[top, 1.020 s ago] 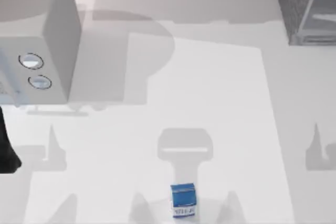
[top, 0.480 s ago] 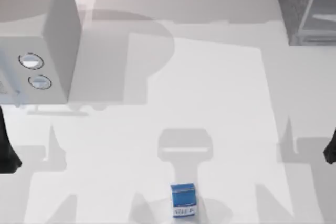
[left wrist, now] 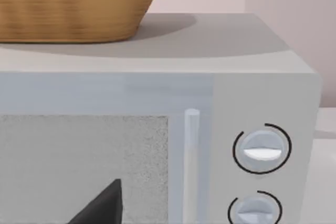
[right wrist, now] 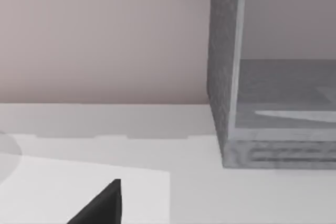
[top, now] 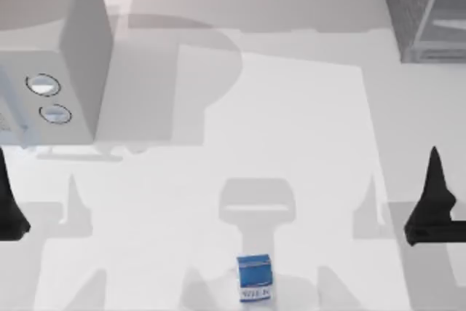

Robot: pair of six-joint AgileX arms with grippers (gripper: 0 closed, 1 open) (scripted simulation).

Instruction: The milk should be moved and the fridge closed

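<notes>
The milk (top: 254, 278), a small carton with a blue top and a white lettered band, stands upright near the table's front edge, a little right of centre. At the back right corner stands the fridge (top: 421, 6), dark grey and speckled; in the right wrist view the fridge (right wrist: 226, 77) shows an open grey inside. My right gripper (top: 434, 176) hovers at the table's right side, well right of the milk and in front of the fridge, holding nothing. My left gripper (top: 6, 205) sits at the left edge, in front of the microwave.
A pale grey microwave (top: 54, 71) with two round dials fills the back left; the left wrist view shows the microwave (left wrist: 252, 77) with a woven basket (left wrist: 79, 3) on top. Bare white table lies between the milk and the fridge.
My right arm has come in from the right edge and moved leftward over the table. The milk and my left arm have stayed put.
</notes>
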